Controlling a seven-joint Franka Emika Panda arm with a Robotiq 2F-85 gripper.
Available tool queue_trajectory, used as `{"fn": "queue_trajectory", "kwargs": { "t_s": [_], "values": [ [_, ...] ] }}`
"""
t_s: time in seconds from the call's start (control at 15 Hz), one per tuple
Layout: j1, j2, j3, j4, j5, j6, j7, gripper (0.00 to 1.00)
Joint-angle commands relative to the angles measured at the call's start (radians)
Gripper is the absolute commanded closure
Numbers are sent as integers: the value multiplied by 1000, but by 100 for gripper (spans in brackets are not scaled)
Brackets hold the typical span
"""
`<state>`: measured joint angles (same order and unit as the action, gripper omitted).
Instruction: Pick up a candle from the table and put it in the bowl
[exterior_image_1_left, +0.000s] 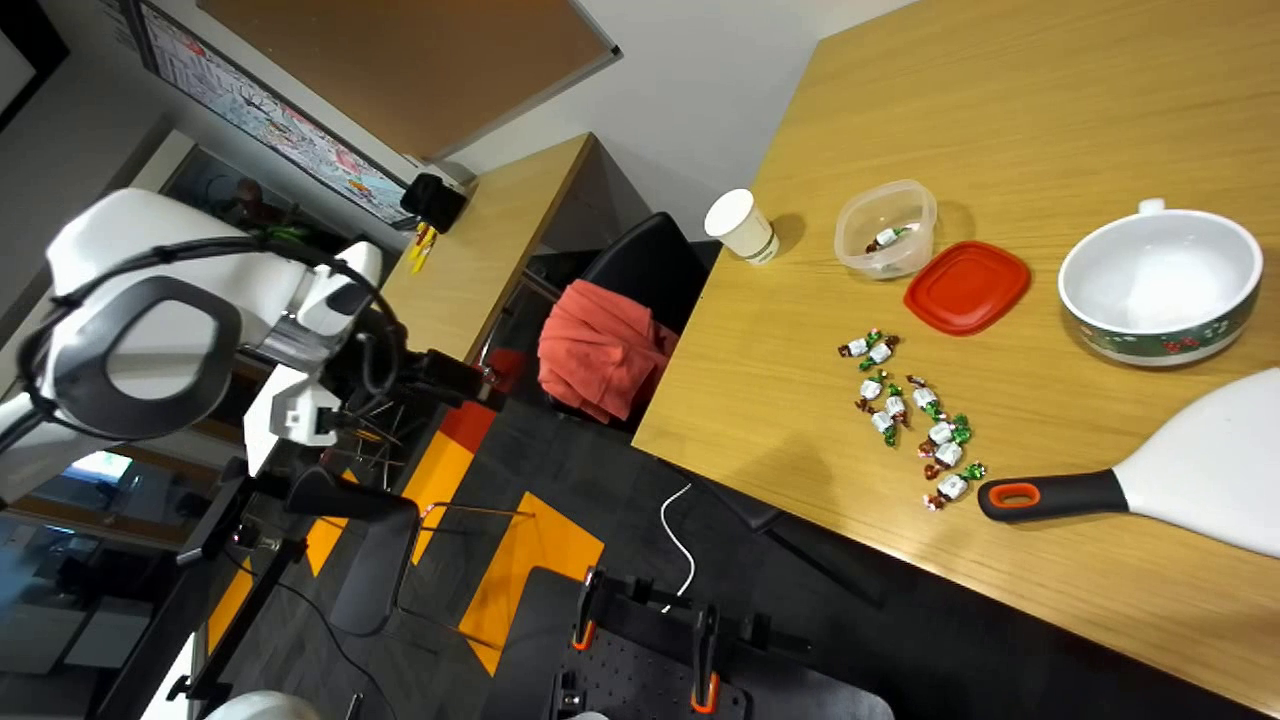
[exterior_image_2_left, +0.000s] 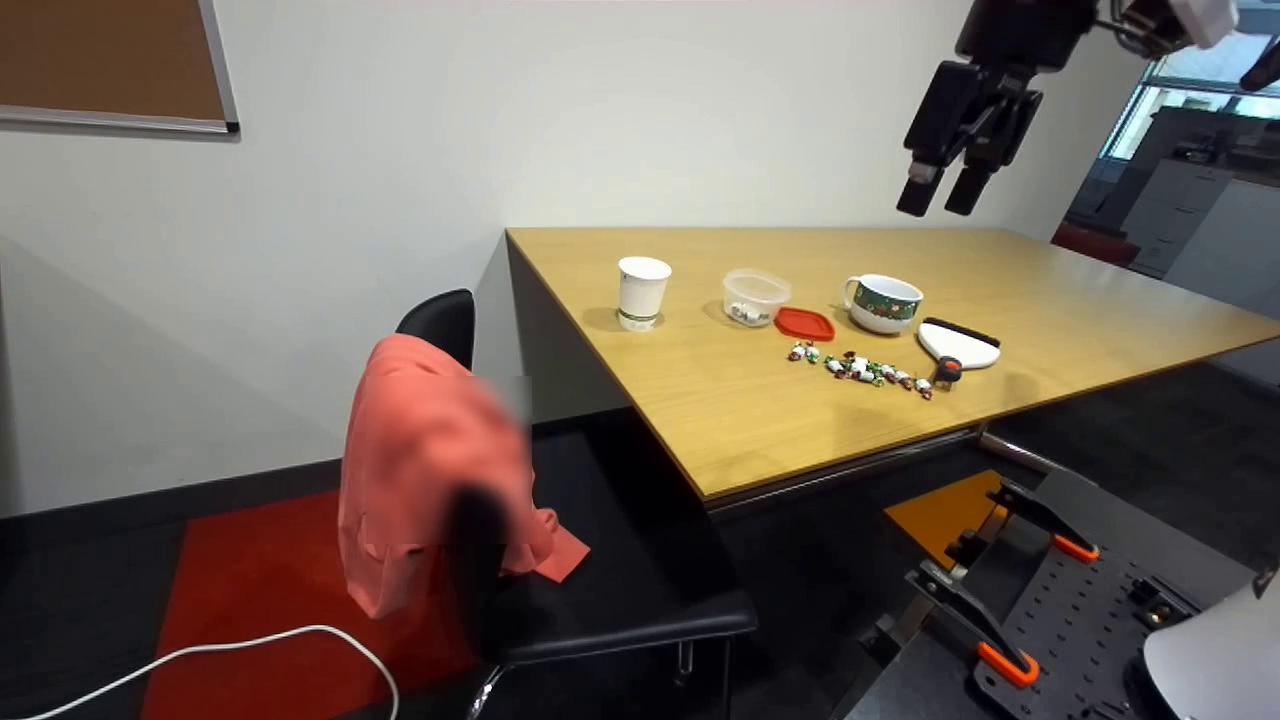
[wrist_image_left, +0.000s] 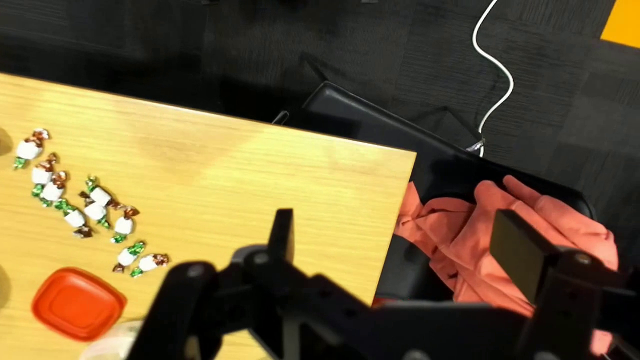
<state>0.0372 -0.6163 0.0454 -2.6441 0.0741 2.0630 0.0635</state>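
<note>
The candle is one of several small white pieces with green and brown twisted foil ends, like wrapped sweets, on the table in both exterior views (exterior_image_1_left: 953, 487) (exterior_image_2_left: 923, 385) and at left in the wrist view (wrist_image_left: 124, 225). The bowl is a small translucent plastic tub in both exterior views (exterior_image_1_left: 853, 236) (exterior_image_2_left: 757, 290), with at least one such piece inside. It is cut off at the bottom of the wrist view (wrist_image_left: 107, 347). My gripper (exterior_image_2_left: 940, 193) is raised well above table height. In the wrist view my gripper (wrist_image_left: 393, 220) is open, with nothing between its fingers.
A red lid (exterior_image_1_left: 967, 288) lies beside the bowl. A white paper cup (exterior_image_1_left: 738, 226), a white mug with a green band (exterior_image_1_left: 1165, 270) and a white scraper with black handle (exterior_image_1_left: 1200, 460) are on the table (exterior_image_1_left: 760, 400). A coral cloth (wrist_image_left: 465, 235) covers a chair at the corner.
</note>
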Motion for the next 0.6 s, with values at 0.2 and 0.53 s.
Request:
{"fn": "queue_trajectory", "kwargs": {
  "t_s": [0.2, 0.53],
  "values": [
    [-43, 119, -92, -12, -35, 54, -114, 0],
    [-66, 156, -85, -17, -61, 128, -85, 0]
  ]
}}
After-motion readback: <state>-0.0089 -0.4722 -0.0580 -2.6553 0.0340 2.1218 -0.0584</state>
